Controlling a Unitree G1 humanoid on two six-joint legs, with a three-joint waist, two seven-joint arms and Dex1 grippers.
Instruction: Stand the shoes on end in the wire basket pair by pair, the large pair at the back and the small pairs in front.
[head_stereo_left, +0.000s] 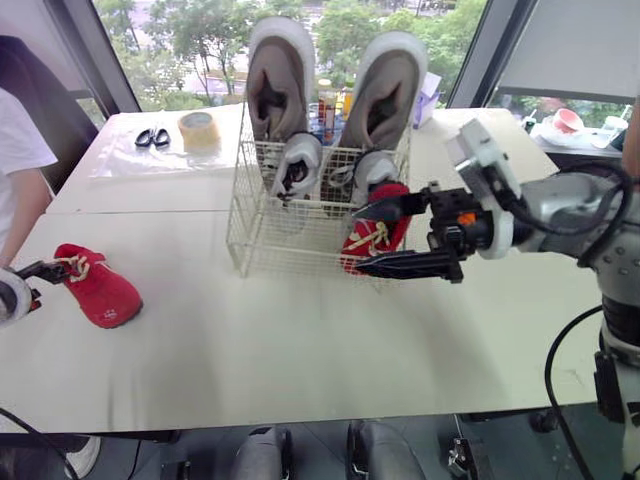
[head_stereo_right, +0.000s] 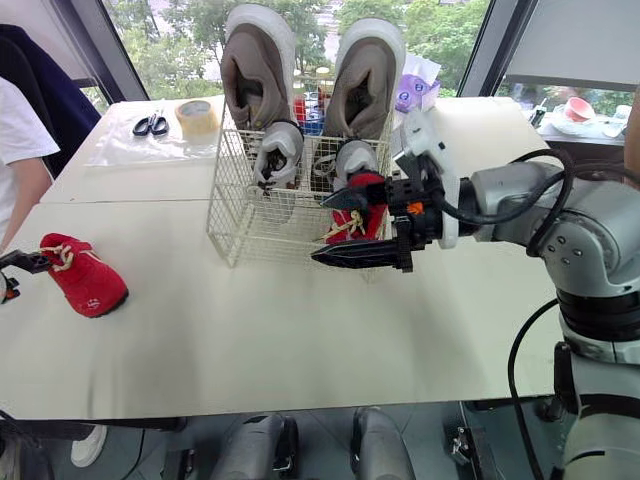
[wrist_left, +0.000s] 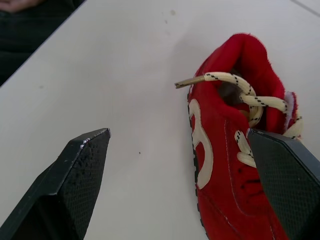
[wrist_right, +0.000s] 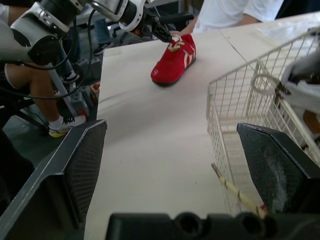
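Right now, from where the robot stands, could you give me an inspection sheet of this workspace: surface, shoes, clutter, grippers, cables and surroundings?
Surface: white table, smooth and level.
Job's things: white wire basket holds two large grey shoes on end at the back, two small white shoes before them and a small red shoe front right; the second red shoe lies on the table at the left.
Clutter: black scissors, tan tape roll, bottles behind the basket.
Grippers: left gripper open, one finger over the lying shoe's laces, the other over bare table; right gripper open by the basket's front, holding nothing.
Cables: black cable loops beside the right arm.
Surroundings: person in white shirt at left; windows onto trees.
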